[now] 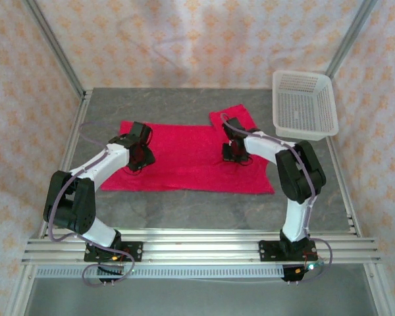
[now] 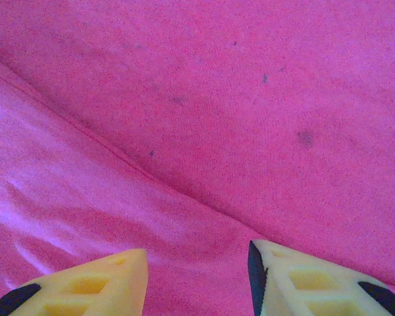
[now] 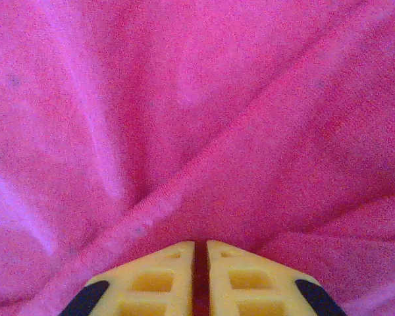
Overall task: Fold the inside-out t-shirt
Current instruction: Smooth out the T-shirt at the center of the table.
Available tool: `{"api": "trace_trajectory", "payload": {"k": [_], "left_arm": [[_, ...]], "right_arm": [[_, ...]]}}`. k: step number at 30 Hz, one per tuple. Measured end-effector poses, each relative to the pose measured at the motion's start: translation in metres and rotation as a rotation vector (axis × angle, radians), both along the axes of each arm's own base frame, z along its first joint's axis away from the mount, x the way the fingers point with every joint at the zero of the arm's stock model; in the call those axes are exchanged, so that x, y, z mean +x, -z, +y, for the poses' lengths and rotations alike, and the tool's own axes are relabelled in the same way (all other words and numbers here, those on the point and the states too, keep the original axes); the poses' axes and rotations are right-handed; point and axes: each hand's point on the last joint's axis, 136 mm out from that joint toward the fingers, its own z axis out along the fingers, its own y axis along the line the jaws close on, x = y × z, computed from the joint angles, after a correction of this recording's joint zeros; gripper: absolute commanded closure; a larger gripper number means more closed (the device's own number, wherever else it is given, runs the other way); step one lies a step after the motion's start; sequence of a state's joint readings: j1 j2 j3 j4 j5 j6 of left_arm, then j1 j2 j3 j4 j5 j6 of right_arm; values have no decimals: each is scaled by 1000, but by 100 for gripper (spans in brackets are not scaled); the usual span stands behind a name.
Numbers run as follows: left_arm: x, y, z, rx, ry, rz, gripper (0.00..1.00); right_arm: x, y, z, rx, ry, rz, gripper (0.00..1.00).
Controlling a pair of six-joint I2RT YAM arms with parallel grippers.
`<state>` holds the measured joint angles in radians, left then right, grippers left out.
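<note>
The inside-out t-shirt (image 1: 184,155), bright crimson, lies spread across the middle of the grey table, one sleeve sticking out at the back right. My left gripper (image 1: 139,161) is above its left part. In the left wrist view that gripper (image 2: 196,263) is open, its yellow fingertips (image 2: 128,263) apart over a long seam in the fabric (image 2: 217,99). My right gripper (image 1: 236,157) is down on the shirt's right part. In the right wrist view that gripper (image 3: 200,245) is shut on a pinch of the cloth (image 3: 204,118), and creases radiate from the jaws.
A white plastic mesh basket (image 1: 304,104) stands at the back right corner, partly over the table's edge. Bare grey table (image 1: 184,210) lies between the shirt and the aluminium rail at the front. Patterned walls close in the back and sides.
</note>
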<state>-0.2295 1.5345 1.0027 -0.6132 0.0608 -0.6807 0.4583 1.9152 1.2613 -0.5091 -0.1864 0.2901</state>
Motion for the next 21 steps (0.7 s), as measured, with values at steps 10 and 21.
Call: {"api": "trace_trajectory", "payload": {"k": [10,21], "left_arm": [[0,0,3,17,-6,-3,56],[1,0,3,17,-5,-4,55]], "right_arm": [[10,-12,1,-28,3,7,100],[23,-82,7,35,22,-126,59]]}}
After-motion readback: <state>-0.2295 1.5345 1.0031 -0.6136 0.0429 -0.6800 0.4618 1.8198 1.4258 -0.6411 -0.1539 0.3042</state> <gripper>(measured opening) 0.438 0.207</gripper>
